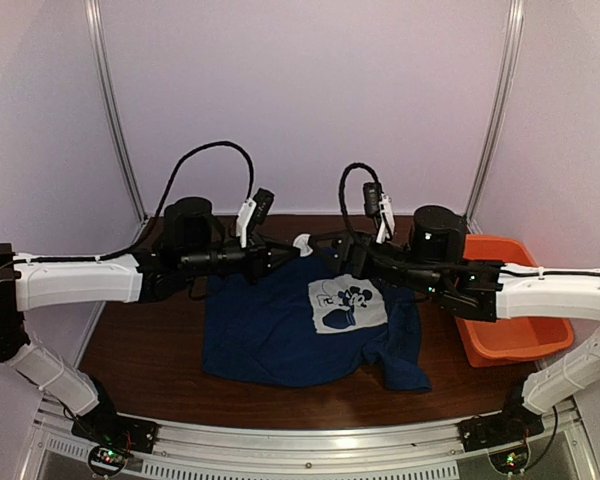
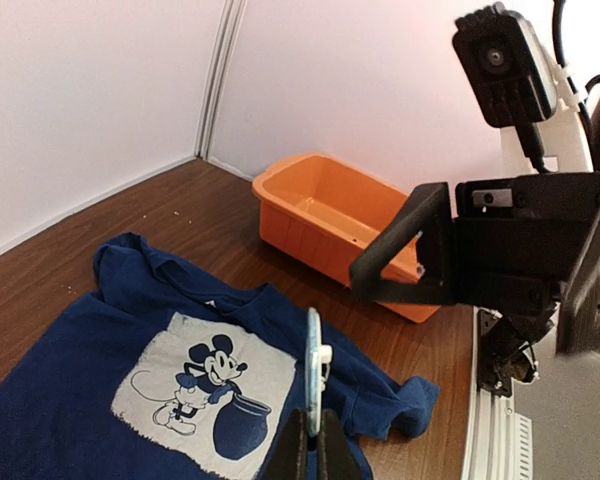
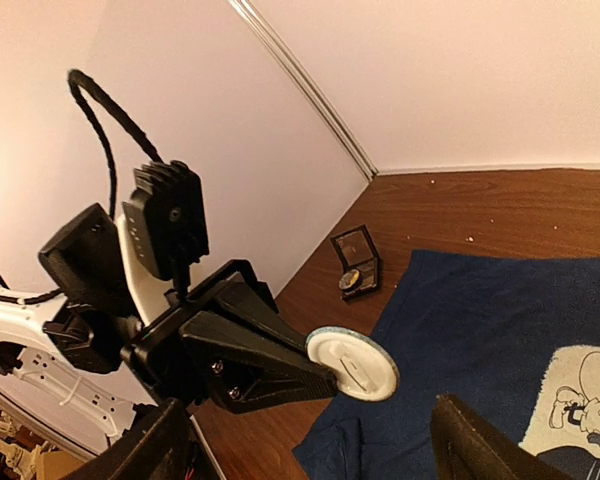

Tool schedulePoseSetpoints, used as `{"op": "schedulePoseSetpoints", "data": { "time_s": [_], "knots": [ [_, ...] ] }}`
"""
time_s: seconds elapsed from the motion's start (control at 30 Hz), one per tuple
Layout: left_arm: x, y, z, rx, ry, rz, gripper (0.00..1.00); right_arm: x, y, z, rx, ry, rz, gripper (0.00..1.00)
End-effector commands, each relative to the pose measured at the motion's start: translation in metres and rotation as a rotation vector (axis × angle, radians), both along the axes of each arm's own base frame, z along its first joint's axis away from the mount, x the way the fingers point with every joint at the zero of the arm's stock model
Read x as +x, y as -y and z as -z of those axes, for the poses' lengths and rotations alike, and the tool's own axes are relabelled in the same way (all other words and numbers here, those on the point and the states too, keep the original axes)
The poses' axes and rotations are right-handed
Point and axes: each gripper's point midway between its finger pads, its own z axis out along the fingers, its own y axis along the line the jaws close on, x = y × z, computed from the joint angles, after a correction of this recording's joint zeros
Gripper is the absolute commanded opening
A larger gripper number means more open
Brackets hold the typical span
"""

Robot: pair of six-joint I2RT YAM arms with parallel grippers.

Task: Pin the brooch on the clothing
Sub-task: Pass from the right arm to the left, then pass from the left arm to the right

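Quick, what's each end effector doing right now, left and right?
Left end effector: closed, pinching the brooch by its edge.
Right end effector: open, holding nothing.

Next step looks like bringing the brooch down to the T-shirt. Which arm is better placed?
Left. The left arm's fingers are shut on the brooch, held up off the T-shirt; the right arm's fingers stand open and empty.

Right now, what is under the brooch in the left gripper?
The brooch is held in the air by the left gripper; the navy T-shirt lies below, apart from it. What the shirt covers cannot be seen.
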Motion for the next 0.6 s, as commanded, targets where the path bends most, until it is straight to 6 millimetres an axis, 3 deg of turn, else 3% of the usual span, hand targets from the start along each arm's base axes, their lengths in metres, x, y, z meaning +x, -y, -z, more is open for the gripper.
{"op": "schedulePoseSetpoints", "data": {
  "time_s": [0.0,0.13,0.37,0.57],
  "knots": [
    [-0.018,-0.01,-0.05,-0.199,0.097,0.074,0.0,-0.019,0.02,-0.03,0.033,0.217,-0.048,0.84],
    [-0.036,-0.013,-0.063,-0.276,0.13,0.144,0.0,-0.029,0.026,-0.03,0.092,0.303,-0.074,0.81],
    [-0.052,-0.014,-0.071,-0.339,0.133,0.23,0.0,-0.047,-0.009,-0.019,0.146,0.363,-0.257,0.67],
    [-0.055,-0.012,-0.069,-0.348,0.12,0.257,0.0,-0.049,-0.014,-0.03,0.229,0.405,-0.272,0.59]
  ]
}}
